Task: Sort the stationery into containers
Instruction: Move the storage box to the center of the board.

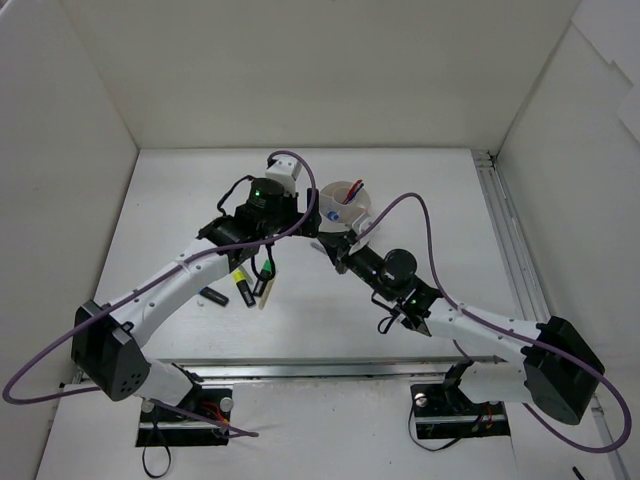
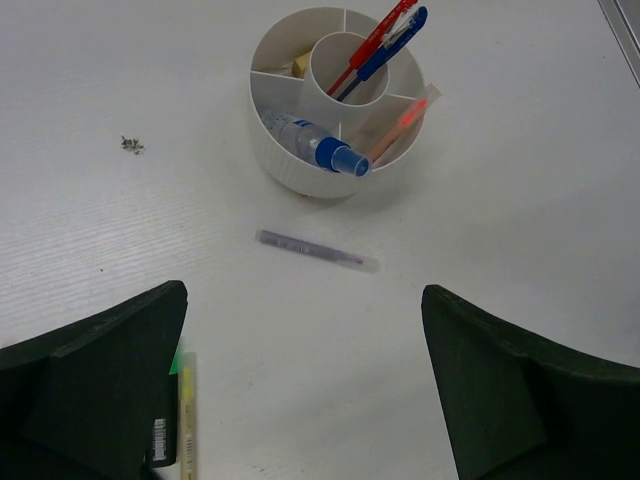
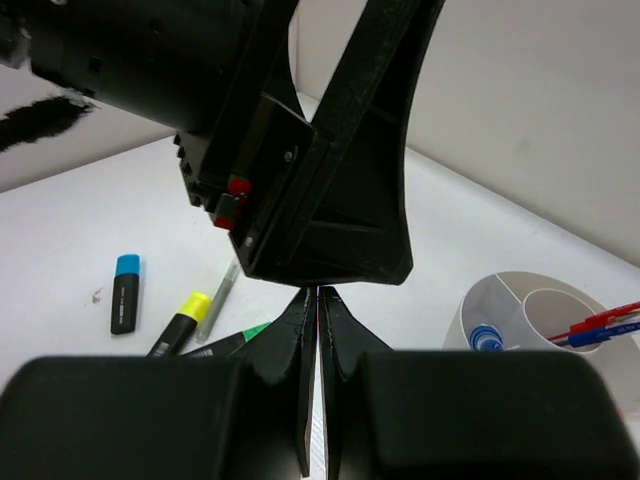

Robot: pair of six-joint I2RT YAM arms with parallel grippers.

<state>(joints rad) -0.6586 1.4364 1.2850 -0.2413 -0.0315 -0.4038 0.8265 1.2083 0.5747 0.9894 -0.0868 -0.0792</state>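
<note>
**A:** Where is the tub?

**B:** The white tub stands on the table, just ahead of the left fingers. Those are spread wide with nothing between them.

**A:** What is inside it?

**B:** A red pen and a blue pen lean in the middle cup. A clear tube lies in a near compartment, its blue cap over the rim. There is a beige eraser at the far left and an orange pen on the right.

**A:** And outside?

**B:** A thin pen lies just in front of the tub. Left of the tub, well apart from it, lie a blue-capped highlighter, a yellow-capped highlighter and a green-capped highlighter.

**A:** The right fingers?

**B:** The right fingers are pressed together near the tub, with nothing visibly held.
</note>
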